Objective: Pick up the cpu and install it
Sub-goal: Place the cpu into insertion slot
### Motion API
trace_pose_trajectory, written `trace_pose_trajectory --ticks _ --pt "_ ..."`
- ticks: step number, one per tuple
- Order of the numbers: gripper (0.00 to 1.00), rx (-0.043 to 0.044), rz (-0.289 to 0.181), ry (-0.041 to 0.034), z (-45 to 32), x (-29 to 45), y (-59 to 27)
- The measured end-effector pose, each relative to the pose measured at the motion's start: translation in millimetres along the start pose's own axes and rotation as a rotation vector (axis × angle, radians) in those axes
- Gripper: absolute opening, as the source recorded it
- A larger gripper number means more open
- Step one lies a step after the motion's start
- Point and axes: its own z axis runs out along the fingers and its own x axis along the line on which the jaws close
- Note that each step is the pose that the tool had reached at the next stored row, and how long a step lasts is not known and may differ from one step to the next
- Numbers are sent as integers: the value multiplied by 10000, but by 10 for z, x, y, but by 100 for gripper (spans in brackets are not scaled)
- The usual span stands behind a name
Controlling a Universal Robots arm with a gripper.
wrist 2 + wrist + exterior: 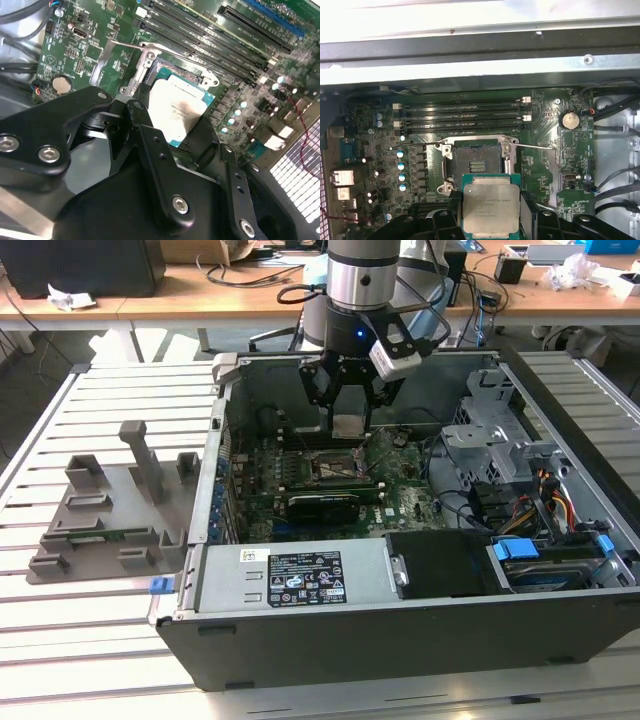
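Observation:
My gripper (352, 412) hangs inside the open computer case (300, 640), shut on the cpu (348, 426), a flat silver square with a thin green edge. The chip shows in both wrist views, held between the black fingers (150, 135) at cpu (177, 110) and cpu (491, 206). It floats above the motherboard (545, 165), a little off from the open socket (477, 162), whose metal frame and lever stand raised. The socket (335, 468) lies below the gripper in the exterior view.
Several memory slots (465, 117) run beside the socket. A grey holder (110, 510) with fixtures sits on the slatted table at the exterior view's left. Drive bays and cables (520, 490) crowd the case at the exterior view's right. Case walls surround the board.

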Motion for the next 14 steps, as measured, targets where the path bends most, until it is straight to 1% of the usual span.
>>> trace_pose_trajectory --ticks 2,9,10,12,14 --pt "55 1 341 16 0 0 0" --pt "55 -1 1276 59 1 0 0" --pt "55 -4 1609 74 1 0 0" --pt "55 -6 2070 96 1 0 0" --pt "55 -10 2350 109 1 0 0"
